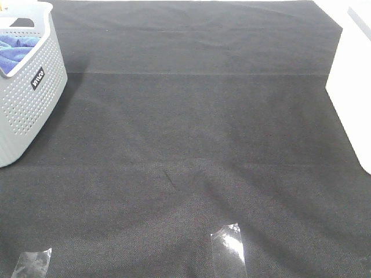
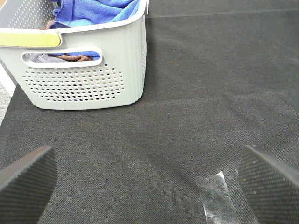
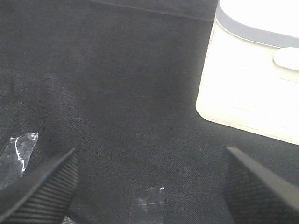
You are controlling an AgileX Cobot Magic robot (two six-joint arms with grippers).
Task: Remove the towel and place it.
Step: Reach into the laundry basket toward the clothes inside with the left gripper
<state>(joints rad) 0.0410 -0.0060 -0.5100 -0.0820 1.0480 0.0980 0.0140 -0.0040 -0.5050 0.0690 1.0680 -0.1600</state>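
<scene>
Holding left gripper [image 2: 148, 183] and right gripper [image 3: 152, 191] spread wide, gripping nothing, above black table cloth [image 1: 203, 145]; apparently readying reach for 1 towel [image 2: 96, 9] bunched inside grey basket [image 2: 84, 81].

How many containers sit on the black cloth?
2. A grey basket at the overhead view's left edge, holding the blue towel; a white bin at its right edge, cropped. More may lie out of frame.

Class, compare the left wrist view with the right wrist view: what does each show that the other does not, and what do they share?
Only left wrist: grey perforated basket holding the blue towel, open left gripper. Only right wrist: white bin, open right gripper. Both: black table cloth with clear tape patches.
</scene>
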